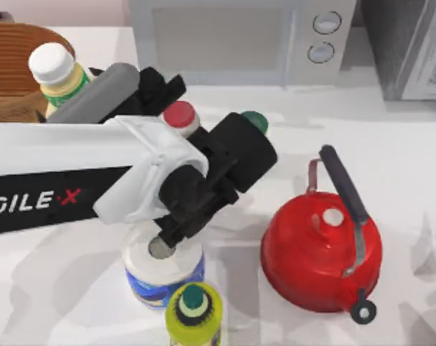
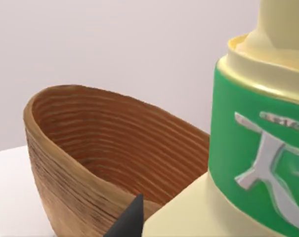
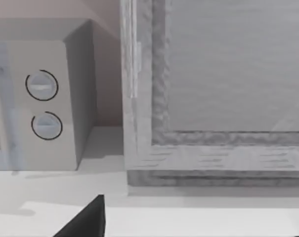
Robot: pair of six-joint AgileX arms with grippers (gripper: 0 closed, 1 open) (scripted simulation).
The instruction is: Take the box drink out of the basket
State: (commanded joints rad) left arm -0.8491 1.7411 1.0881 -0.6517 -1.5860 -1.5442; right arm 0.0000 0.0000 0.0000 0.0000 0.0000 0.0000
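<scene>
Basket (image 1: 16, 54) far left; kettle (image 1: 322, 249) right.

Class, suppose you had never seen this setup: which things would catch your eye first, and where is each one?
The big white left arm sweeps in from the table's left, its black wrist above a blue-labelled white container near the front edge. To the right stands a bright red kettle with a dark handle. At the back left, a pale bottle with a green label sits beside the woven basket.
</scene>
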